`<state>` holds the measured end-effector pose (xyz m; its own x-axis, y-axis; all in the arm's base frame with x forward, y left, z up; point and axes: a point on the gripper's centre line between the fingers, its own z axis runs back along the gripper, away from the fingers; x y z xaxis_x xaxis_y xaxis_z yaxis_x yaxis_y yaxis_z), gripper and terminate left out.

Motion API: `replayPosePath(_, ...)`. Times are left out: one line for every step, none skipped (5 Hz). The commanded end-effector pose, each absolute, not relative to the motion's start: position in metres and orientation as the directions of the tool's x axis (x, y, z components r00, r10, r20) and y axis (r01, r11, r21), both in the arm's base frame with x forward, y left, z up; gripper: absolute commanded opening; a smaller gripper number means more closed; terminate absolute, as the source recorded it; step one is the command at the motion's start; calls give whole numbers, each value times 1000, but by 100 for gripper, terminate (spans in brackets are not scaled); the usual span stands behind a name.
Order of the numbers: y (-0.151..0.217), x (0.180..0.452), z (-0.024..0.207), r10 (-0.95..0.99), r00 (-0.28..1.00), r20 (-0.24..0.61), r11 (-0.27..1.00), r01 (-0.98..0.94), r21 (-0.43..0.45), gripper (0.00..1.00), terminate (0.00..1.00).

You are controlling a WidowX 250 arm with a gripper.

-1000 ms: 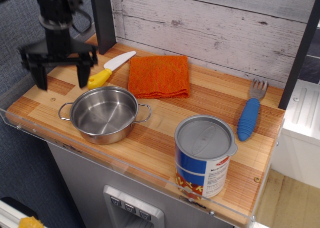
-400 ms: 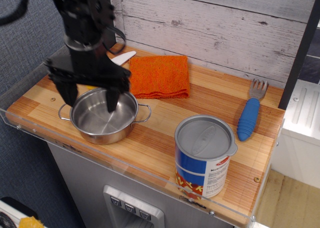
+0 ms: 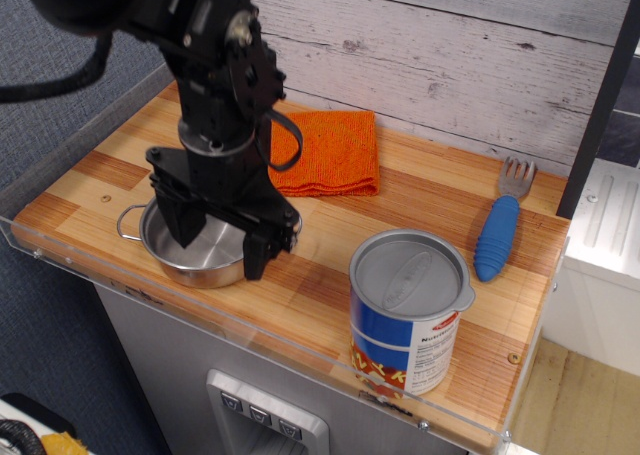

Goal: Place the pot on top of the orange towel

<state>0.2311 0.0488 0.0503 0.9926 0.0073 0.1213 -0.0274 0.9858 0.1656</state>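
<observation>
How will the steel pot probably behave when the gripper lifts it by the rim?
The pot is polished metal, so its rim may be slippery for the gripper. It looks thin-walled and empty, so probably light. Being shallow and wide, it should sit stably, though a grip on one side could tilt it.

We see even, soft light; mild glare on the tin can (image 3: pixel 410 310) lid, sharp focus, faint shadows beside it.

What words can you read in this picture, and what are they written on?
Tin can: the blue, red and white label has small print starting "Nu...", too blurred to read further; the big yellow letters low on it are cut off and unreadable.
Pot, orange towel, fork: no writing visible.
</observation>
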Motion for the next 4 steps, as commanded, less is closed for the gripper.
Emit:
replayPosePath(57,241,34,-176,977,120,963,145,228,100,0)
replayPosePath(59,247,25,-256,955,148,952,222,209,100,0)
replayPosePath(61,247,19,-292,946,139,946,265,187,100,0)
replayPosePath(64,245,20,-306,939,154,947,285,147,0,0)
